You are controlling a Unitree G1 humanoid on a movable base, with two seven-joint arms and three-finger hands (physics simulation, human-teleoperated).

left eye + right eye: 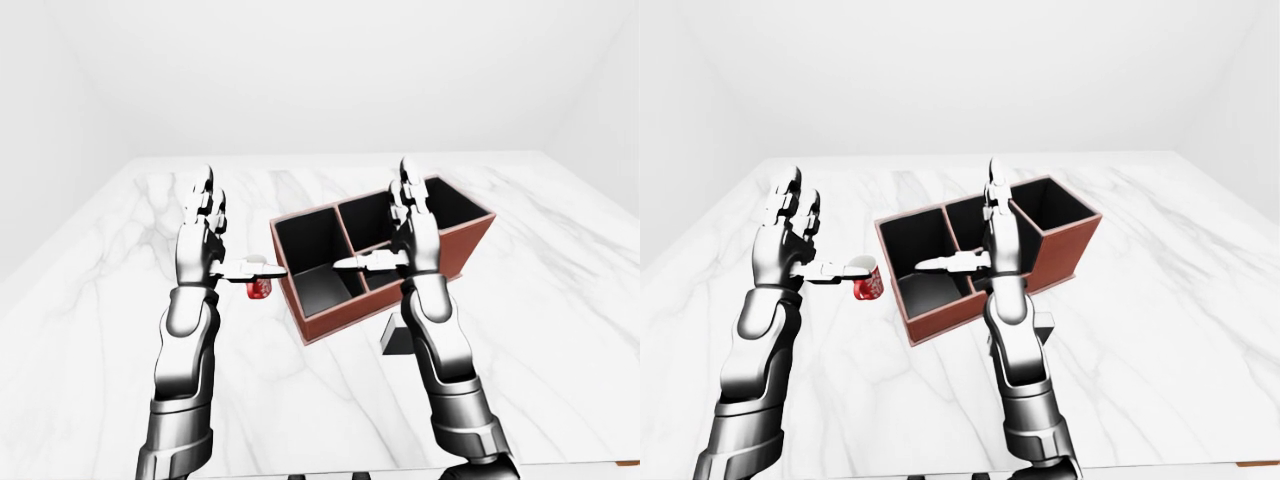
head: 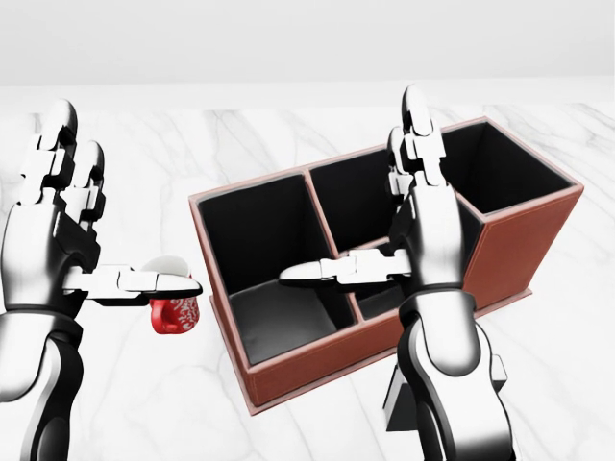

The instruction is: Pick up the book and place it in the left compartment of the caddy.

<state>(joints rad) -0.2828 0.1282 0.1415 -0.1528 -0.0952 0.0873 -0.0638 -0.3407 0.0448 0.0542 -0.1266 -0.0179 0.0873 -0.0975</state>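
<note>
The brown caddy (image 2: 500, 259) with black compartments lies at an angle on the white marble table (image 1: 90, 300); its left compartment (image 2: 274, 250) looks empty. A dark grey flat thing, probably the book (image 1: 393, 338), lies just below the caddy, mostly hidden behind my right forearm; it also shows in the head view (image 2: 396, 408). My right hand (image 2: 380, 206) is open, fingers straight up, thumb pointing left, raised over the caddy's middle. My left hand (image 2: 110, 216) is open too, raised left of the caddy, thumb pointing right. Neither hand holds anything.
A small red patterned mug (image 2: 175, 312) with a white rim stands on the table just left of the caddy, under my left thumb. The table's near edge runs along the bottom of the left-eye view. White walls stand behind the table.
</note>
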